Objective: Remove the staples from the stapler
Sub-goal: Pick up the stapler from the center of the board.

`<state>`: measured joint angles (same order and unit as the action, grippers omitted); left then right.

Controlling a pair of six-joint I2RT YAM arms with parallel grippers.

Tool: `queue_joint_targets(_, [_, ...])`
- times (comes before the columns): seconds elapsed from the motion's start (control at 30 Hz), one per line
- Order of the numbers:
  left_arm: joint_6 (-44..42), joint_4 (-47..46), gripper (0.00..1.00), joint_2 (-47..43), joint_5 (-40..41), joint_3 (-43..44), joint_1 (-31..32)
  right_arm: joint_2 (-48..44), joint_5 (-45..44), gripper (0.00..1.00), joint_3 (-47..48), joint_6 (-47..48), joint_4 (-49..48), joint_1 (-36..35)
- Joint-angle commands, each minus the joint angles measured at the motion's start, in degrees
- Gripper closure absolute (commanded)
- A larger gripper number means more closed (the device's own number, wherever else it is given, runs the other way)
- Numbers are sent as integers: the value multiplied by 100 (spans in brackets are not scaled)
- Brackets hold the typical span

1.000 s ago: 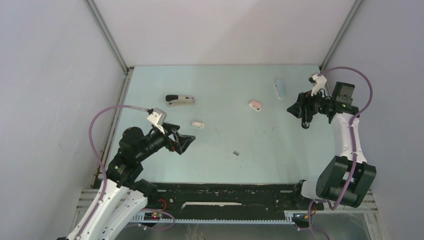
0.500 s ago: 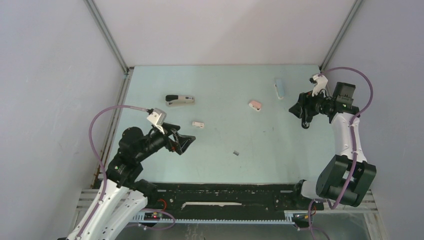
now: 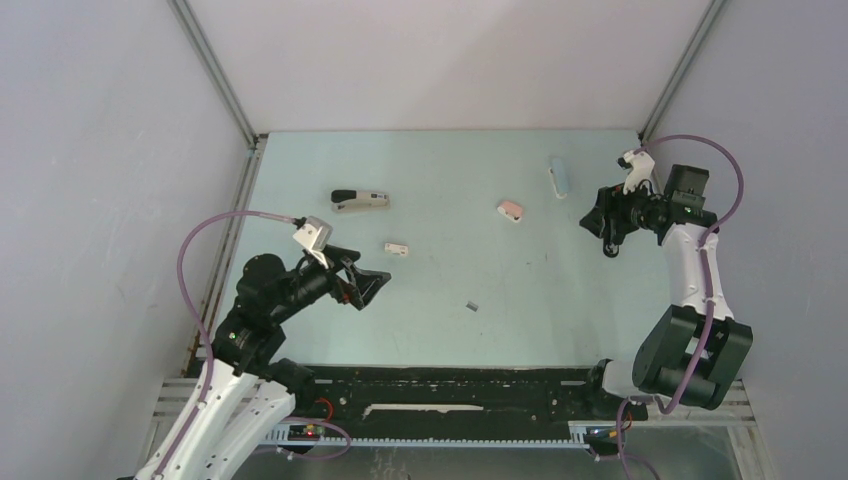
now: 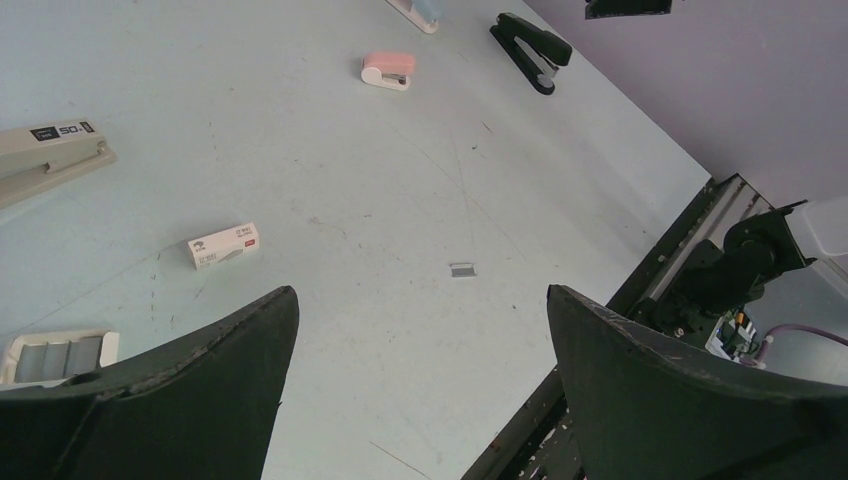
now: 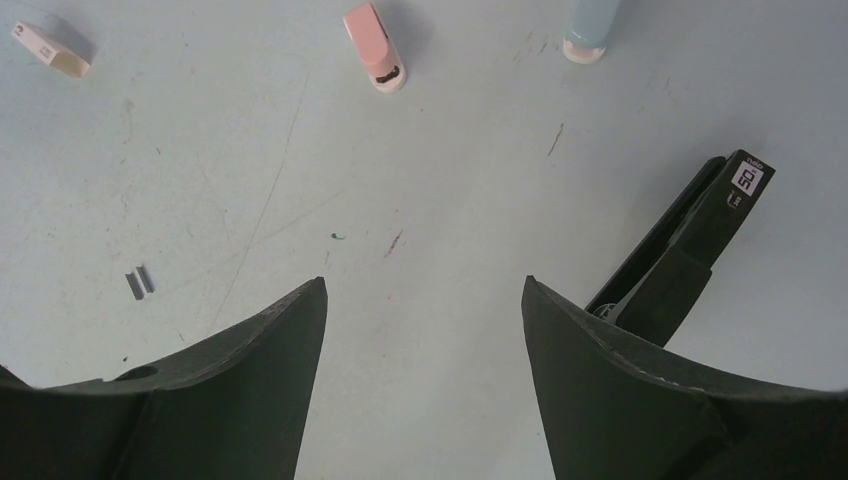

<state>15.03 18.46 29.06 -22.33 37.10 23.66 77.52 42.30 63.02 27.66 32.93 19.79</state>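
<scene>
The stapler (image 3: 360, 201), pale grey-beige with a black rear end on top, lies closed at the back left of the table; the left wrist view catches it at the left edge (image 4: 50, 155). The staples (image 3: 472, 306) are short grey strips lying loose mid-table, seen from both wrists (image 4: 462, 269) (image 5: 140, 283). My left gripper (image 3: 376, 290) hangs open and empty near the front left (image 4: 420, 290), well short of the stapler. My right gripper (image 3: 597, 235) is open and empty at the far right (image 5: 425, 282).
An all-black stapler (image 5: 690, 255) lies just right of my right fingers and also shows in the left wrist view (image 4: 530, 50). A small pink stapler (image 3: 511, 210), a pale blue one (image 3: 560, 177) and a white staple box (image 3: 396, 249) lie about. A black rail (image 3: 450, 385) bounds the near edge.
</scene>
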Motion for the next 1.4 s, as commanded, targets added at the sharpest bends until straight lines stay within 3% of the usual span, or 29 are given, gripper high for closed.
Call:
queue_joint_targets(0.0, [62, -211, 0, -53, -149, 33, -81, 68, -76, 20, 42, 114, 26, 34])
queue_joint_targets(0.43, [60, -219, 0, -59, -169, 34, -164, 217, -220, 20, 42, 144, -31, -66])
queue_joint_targets(0.7, [45, -201, 0, -19, -125, 33, -190, 621, -1026, 18, 342, 128, -348, -605])
queue_joint_targets(0.87, [35, -189, 0, -21, -59, 25, -209, 1701, -1362, 19, 1381, -145, -82, -831])
queue_joint_targets(1.37, [-9, -130, 0, 97, 128, 43, -405, 5237, -2749, 20, 5753, -1043, 1054, -1595])
